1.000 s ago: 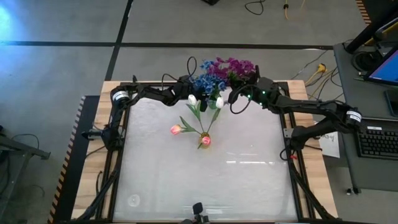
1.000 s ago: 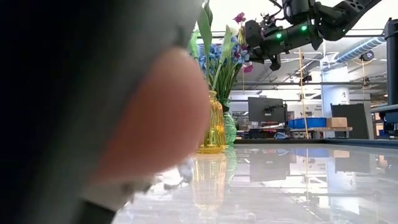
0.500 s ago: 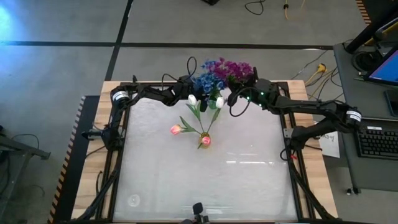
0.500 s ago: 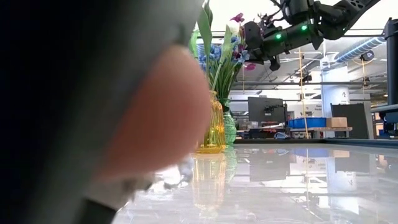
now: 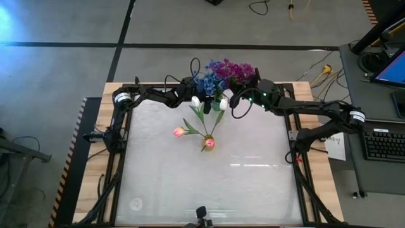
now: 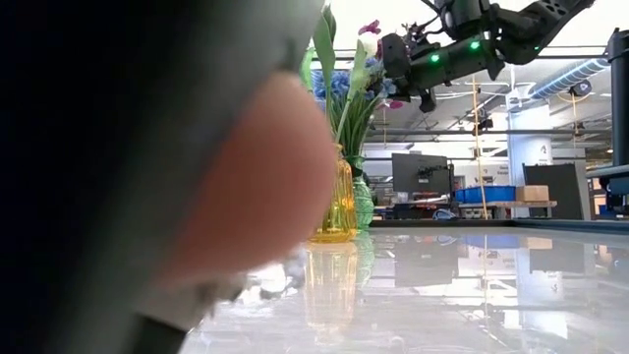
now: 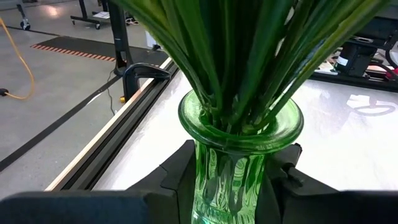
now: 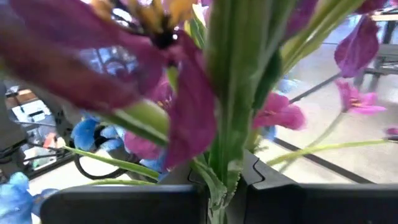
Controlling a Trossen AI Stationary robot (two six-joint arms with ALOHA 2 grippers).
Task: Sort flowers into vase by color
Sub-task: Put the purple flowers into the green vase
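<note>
Overhead, both arms meet at the middle of the worktop's far edge, where the flowers are gathered. The left gripper has its jaws set on either side of a green glass vase, closed against its neck just below the flared rim; a thick bunch of green stems rises out of the vase mouth directly above the jaws. From above, blue blossoms crown that spot.

The right gripper is raised above the worktop, beside the blue bunch, with its jaws pinched tight on the green stalk of a purple flower sprig; the magenta petals spread just beyond the fingertips. In the high view the purple blossoms sit at the far edge, just off the right gripper's tip.

Nearer the centre of the worktop, two white buds and two pink buds fan out on leafy stems. A yellow glass vase shows in the low view, in front of the green one.
</note>
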